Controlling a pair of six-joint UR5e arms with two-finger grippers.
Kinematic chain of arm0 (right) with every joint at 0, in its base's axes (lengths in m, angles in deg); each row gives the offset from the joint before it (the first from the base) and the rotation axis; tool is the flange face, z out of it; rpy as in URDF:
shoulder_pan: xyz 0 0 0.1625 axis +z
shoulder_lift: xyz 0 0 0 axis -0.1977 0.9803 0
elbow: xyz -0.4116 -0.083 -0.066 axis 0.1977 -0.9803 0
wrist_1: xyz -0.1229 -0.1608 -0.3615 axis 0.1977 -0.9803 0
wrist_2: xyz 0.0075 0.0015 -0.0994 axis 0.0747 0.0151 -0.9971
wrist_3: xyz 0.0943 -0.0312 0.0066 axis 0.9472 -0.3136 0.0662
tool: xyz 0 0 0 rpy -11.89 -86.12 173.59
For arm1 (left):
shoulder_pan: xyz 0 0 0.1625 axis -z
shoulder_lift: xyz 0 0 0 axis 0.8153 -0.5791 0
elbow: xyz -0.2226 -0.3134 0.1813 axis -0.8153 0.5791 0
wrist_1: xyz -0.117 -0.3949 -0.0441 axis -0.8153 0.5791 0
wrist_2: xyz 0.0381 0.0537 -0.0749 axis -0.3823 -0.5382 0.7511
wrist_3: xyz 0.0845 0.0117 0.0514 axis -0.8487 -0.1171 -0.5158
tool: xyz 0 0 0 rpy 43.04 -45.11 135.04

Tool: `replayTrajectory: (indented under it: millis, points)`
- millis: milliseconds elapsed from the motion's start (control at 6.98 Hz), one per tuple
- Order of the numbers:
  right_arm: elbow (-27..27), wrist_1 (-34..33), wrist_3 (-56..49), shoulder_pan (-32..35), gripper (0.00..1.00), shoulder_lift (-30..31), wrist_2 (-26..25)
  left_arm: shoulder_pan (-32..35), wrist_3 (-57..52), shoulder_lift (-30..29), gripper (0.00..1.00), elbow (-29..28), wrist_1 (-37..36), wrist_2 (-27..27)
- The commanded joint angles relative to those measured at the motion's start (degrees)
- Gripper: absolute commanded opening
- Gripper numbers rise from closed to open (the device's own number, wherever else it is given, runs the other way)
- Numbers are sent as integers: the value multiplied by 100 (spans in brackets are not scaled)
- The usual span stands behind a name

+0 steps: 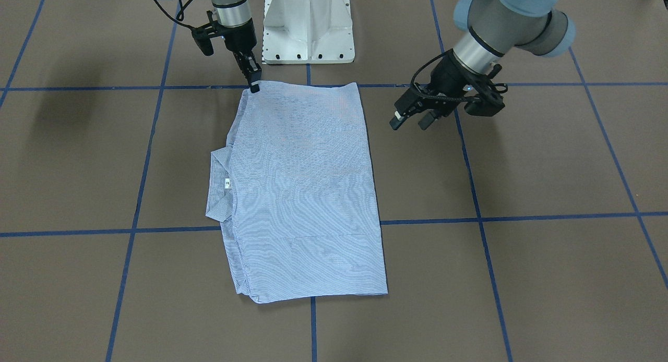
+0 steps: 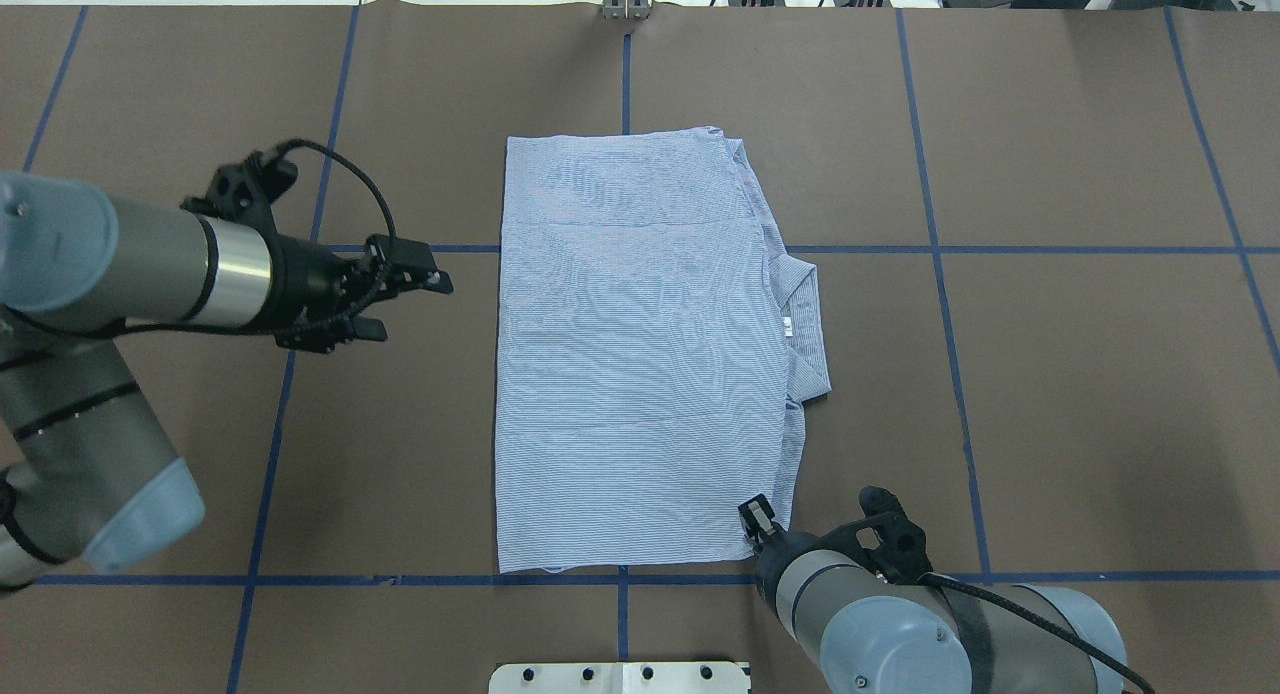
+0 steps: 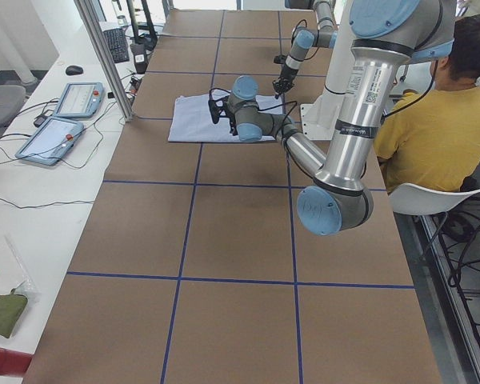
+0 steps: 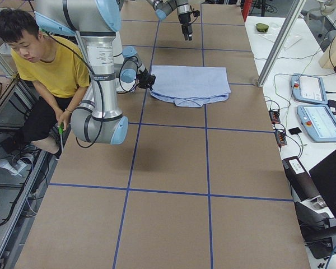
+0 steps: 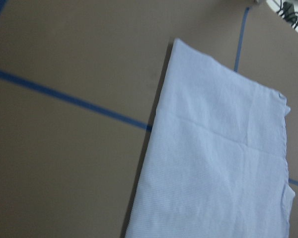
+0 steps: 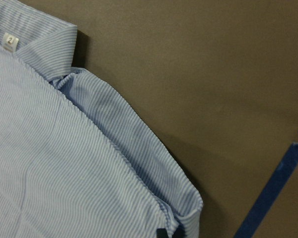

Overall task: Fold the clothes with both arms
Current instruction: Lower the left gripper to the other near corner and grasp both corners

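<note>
Striped blue-and-white shirt (image 2: 640, 354) lies folded into a flat rectangle at the middle of the table (image 2: 1050, 394). Seen from overhead, its collar (image 2: 805, 324) pokes out at the 3 o'clock edge. At the shirt's 5 o'clock corner sits the right gripper (image 2: 757, 519), jaws drawn together and apparently pinching the cloth there. At 9 o'clock the left gripper (image 2: 410, 306) hovers near the shirt without touching it, jaws spread apart.

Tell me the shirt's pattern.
The shirt has fine light blue and white stripes, which show best in the right wrist view.
</note>
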Motion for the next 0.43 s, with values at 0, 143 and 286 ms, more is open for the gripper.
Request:
replayTrajectory:
  millis: [0,143,286]
  points:
    - [60,7,0,-4,0,34,0,-1349,1440,229,98,341,15,-1050]
    - [60,7,0,-4,0,43,0,-1904,1604,238,98,316,-19,-1717]
    - [60,7,0,-4,0,69,9,-2319,1718,265,98,202,-37,-2089]
